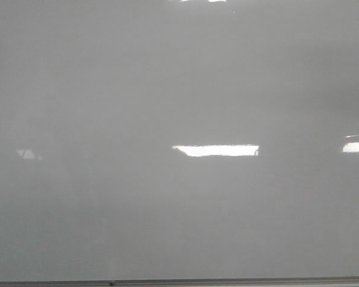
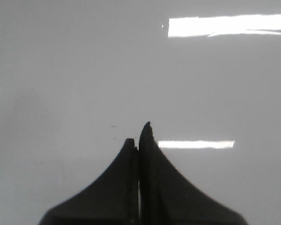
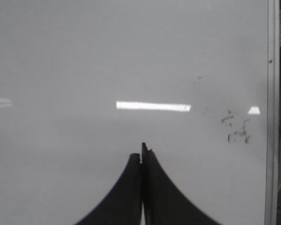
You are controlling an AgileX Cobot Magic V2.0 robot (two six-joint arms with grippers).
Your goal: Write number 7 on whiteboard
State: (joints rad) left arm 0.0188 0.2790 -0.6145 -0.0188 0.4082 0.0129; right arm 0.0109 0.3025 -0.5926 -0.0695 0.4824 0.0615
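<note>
The whiteboard [image 1: 167,89] fills the front view, glossy pale grey, with its thin metal frame [image 1: 185,281] along the near edge. No number 7 shows on it in any view. Neither arm appears in the front view. In the left wrist view my left gripper [image 2: 139,136] hangs over bare whiteboard [image 2: 61,70], its dark fingers pressed together with nothing between them. In the right wrist view my right gripper [image 3: 142,152] is likewise shut and empty above the whiteboard [image 3: 84,56].
Bright rectangular light reflections [image 1: 215,150] lie on the board. Faint black smudges [image 3: 236,129] mark the surface near the board's metal frame edge [image 3: 270,117], seen in the right wrist view. A few tiny specks [image 2: 114,126] sit ahead of the left fingertips.
</note>
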